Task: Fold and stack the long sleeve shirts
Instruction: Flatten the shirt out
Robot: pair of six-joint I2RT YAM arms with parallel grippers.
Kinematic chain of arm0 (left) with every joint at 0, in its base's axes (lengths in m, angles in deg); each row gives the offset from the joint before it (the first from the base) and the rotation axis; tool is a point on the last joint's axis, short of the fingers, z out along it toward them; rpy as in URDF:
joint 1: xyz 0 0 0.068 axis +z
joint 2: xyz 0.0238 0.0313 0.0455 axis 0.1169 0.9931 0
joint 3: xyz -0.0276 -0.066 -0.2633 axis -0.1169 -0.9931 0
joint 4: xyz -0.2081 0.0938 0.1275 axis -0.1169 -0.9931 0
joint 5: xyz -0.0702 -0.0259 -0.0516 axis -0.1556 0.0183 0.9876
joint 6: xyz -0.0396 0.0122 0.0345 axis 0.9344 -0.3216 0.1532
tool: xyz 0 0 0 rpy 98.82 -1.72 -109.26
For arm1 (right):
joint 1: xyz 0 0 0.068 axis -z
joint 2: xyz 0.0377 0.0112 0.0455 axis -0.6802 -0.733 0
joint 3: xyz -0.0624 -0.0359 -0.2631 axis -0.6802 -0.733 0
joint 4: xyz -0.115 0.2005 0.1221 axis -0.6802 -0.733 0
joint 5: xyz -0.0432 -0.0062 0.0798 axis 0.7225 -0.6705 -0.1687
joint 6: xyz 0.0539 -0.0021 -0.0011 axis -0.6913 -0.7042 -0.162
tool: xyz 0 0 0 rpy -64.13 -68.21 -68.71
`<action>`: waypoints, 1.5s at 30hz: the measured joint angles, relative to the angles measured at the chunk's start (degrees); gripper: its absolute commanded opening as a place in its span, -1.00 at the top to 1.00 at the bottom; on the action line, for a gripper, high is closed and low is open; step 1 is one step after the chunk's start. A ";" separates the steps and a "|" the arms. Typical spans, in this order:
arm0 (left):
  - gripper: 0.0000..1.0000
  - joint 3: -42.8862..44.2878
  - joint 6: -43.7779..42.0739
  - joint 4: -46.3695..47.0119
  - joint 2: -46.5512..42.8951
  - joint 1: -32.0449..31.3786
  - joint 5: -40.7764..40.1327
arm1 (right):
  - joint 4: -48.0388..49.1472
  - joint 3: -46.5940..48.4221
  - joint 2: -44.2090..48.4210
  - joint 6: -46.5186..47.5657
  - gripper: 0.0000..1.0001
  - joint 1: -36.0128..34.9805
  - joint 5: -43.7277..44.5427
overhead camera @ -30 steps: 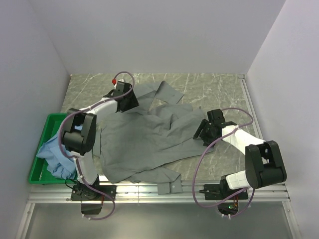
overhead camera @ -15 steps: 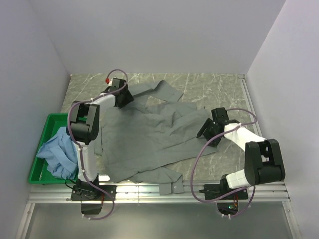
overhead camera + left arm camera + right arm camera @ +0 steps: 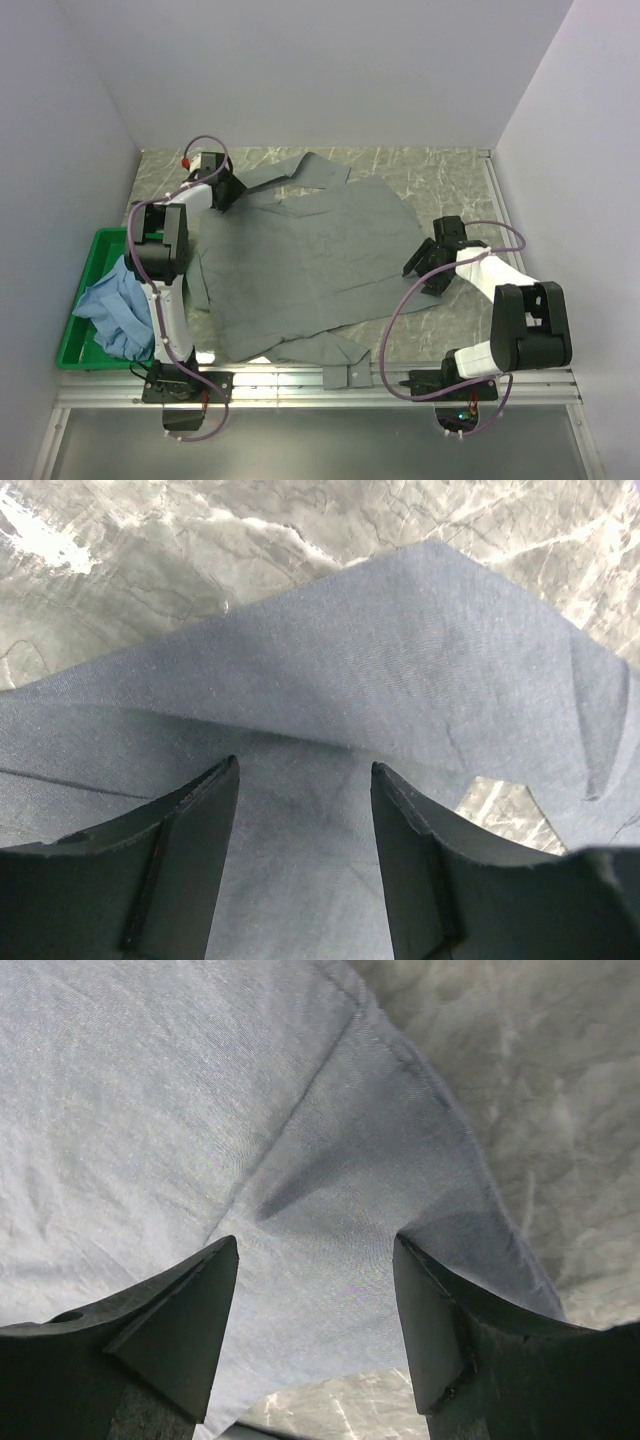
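The grey-green long sleeve shirt [image 3: 300,260] lies spread fairly flat across the marble table. My left gripper [image 3: 222,190] is at its far left corner. In the left wrist view the left gripper [image 3: 304,763] has its fingers apart over the cloth [image 3: 400,660], holding nothing. My right gripper [image 3: 420,265] is at the shirt's right edge. In the right wrist view the right gripper [image 3: 315,1239] is open above the cloth [image 3: 200,1090]. The light blue shirt [image 3: 112,308] lies bunched in the green bin.
The green bin [image 3: 75,325] stands at the table's left near side. One sleeve cuff [image 3: 345,375] hangs over the near edge by the arm bases. White walls close in the back and sides. Bare marble [image 3: 440,180] shows at the back right.
Both arms have moved outward, the left toward the far left and the right to the right. The rumpled grey-green shirt now lies stretched out flat.
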 measured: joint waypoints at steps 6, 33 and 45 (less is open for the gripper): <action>-0.41 0.00 0.09 0.20 -0.50 0.11 0.39 | -3.85 -0.04 1.62 0.72 -0.43 0.39 3.82; -0.71 -46.80 -2.45 -8.55 -50.45 -14.32 2.08 | 13.42 12.04 -9.01 7.21 -0.40 -4.66 -6.62; -0.72 -50.25 1.90 -8.09 -47.47 -10.49 0.90 | 17.09 12.31 -16.20 2.93 -0.39 1.14 -7.85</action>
